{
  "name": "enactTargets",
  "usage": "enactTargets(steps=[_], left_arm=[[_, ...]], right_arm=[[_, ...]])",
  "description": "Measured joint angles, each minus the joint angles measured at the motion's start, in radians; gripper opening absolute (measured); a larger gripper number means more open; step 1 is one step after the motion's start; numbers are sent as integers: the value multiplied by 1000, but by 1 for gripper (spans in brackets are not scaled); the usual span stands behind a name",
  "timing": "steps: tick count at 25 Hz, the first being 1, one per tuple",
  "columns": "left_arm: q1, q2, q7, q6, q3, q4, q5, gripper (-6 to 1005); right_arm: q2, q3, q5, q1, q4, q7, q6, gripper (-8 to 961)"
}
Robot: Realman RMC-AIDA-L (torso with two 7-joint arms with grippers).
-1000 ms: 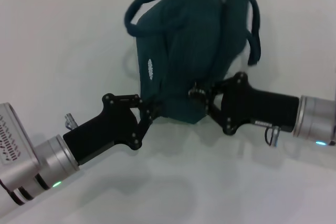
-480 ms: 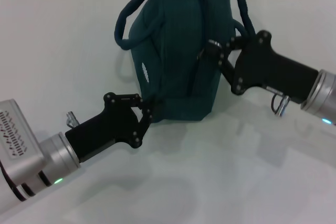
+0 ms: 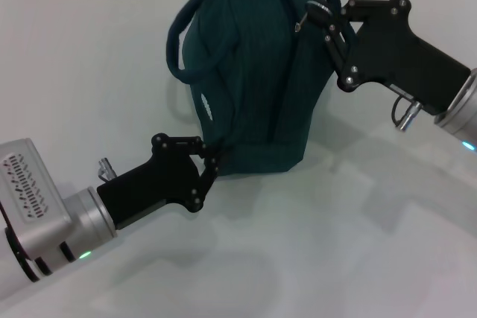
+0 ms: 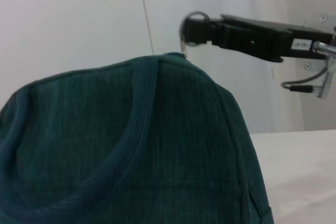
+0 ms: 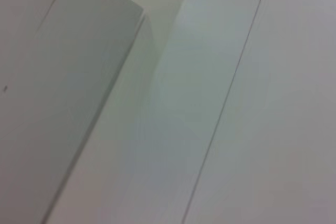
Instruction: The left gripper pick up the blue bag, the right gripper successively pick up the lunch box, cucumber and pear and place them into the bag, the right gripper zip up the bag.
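You've got the large dark teal-blue soft fabric bag [image 3: 253,87] standing upright on the white table [image 3: 335,258], well back in the head view, handles [image 3: 182,50] drooping to its left and right sides. The left gripper [image 3: 212,165], the black two-finger claw on the silver wrist with the green light, is pinched shut on the bag's lower near corner, anchoring it. The right gripper [image 3: 322,16], black claw on the silver wrist, sits high beside the bag's upper right edge with fingers closed on the small metal ring zipper pull [image 3: 311,11]; the left wrist view shows that ring [image 4: 191,27] nipped at the fingertips just above the bag's top. Right wrist view shows only wall and table, no help. Lunch box, cucumber and pear aren't visible anywhere; likely inside the bag, can't confirm. Handling call: the bag is limp cloth, it folds and drags with any pull, so you likely need the corner pinned while the zip runs. The ring is small, hard and slick, so grip it deep in the fingertips, since it may well slip out.
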Motion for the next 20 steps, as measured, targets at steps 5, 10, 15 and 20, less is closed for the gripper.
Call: enactTargets(steps=[5,10,15,20], left_arm=[[14,-1,0,26,-24,2,-36,50],[27,-5,1,70,-24,-2,-80,50],[42,-11,21,135,-25,-5,-122,98],[29,-17,19,177,-19,-10,-161,250]], right_arm=[[0,-107,102,0,-4,-101,0,17],[0,-136,110,-4,-32,-124,8,18],[0,-138,111,-2,-41,-125,11,19],[0,-139,111,7,-43,-126,35,21]])
